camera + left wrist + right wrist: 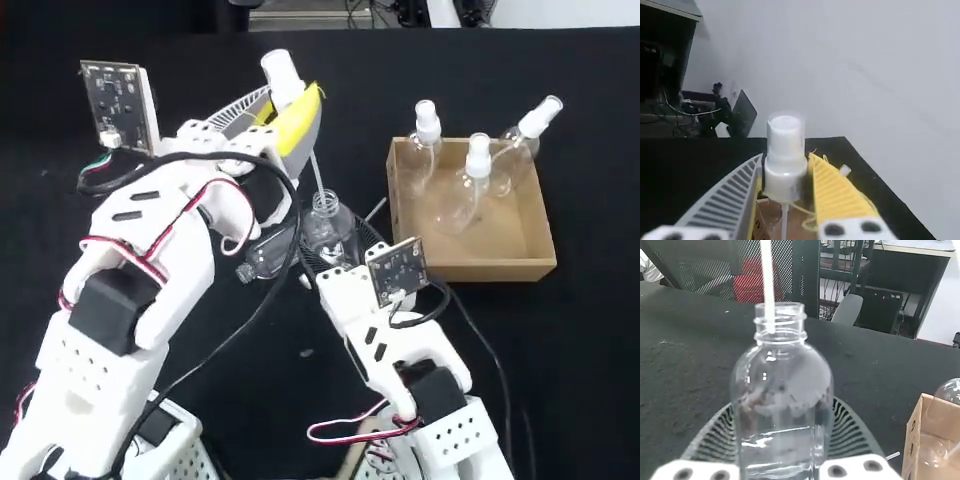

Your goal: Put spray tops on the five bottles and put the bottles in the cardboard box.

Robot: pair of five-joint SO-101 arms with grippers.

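My left gripper is shut on a white spray top and holds it above the table, its thin dip tube hanging down. The tube's end sits at the open neck of a clear bottle. That bottle stands upright, with my right gripper shut around its lower body. The cardboard box at the right holds three clear bottles with white spray tops fitted. Another capless bottle lies on its side under the left arm.
The black cloth table has open room to the right front and behind the box. Both white arm bodies crowd the front centre and left. A circuit board on the left arm sticks up at the back left.
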